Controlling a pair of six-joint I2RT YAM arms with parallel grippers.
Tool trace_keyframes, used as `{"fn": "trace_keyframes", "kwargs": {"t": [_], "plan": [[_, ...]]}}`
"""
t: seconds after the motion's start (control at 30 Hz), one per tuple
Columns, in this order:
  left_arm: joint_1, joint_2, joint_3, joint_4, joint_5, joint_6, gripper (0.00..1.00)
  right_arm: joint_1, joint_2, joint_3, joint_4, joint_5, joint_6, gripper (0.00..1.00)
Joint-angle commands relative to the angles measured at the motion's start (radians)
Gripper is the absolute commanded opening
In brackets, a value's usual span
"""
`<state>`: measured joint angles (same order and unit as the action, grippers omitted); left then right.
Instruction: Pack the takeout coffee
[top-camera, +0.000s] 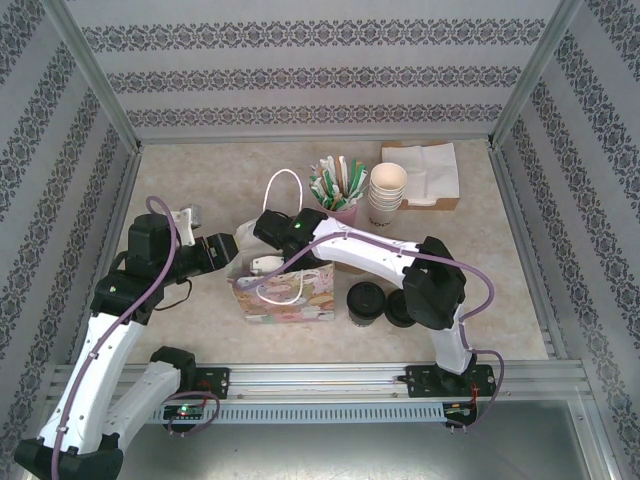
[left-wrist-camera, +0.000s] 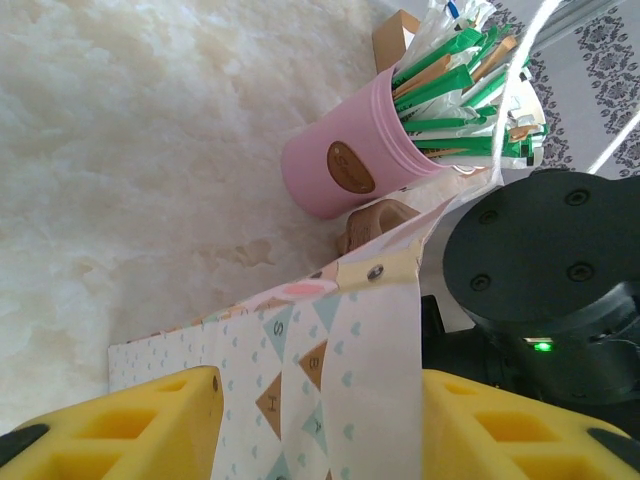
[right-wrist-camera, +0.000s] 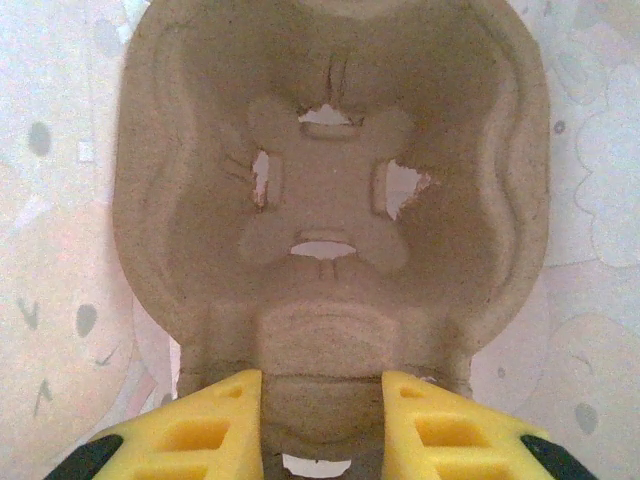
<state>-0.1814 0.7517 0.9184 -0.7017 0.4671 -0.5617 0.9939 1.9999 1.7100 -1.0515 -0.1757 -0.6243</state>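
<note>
The cream paper cup with a round black plastic lid (top-camera: 365, 300) stands upright on the worktop (top-camera: 500, 280), just right of the pastel patterned paper gift bag (top-camera: 295, 300) and beside the right arm's elbow. The right pincer (right-wrist-camera: 320, 400) is down inside that bag, closed narrowly on the brown moulded-pulp cup carrier (right-wrist-camera: 330, 190), so the cup lies behind it, back toward its own base. The left pincer (left-wrist-camera: 315, 390) straddles the bag's wall about half open; whether it truly clamps we cannot tell. We judge the right arm the nearer, the cup's axis vertical.
</note>
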Motion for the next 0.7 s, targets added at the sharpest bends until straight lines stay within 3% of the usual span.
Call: {"fn": "trace_keyframes", "kwargs": {"t": [0.0, 0.67], "plan": [[0.007, -0.009, 0.016, 0.016, 0.009, 0.000, 0.52, 0.022, 0.005, -0.003, -0.028, 0.021, -0.002, 0.29], [0.007, -0.027, 0.007, 0.010, 0.008, -0.001, 0.52, 0.039, 0.041, -0.027, -0.058, 0.018, -0.001, 0.31]]}}
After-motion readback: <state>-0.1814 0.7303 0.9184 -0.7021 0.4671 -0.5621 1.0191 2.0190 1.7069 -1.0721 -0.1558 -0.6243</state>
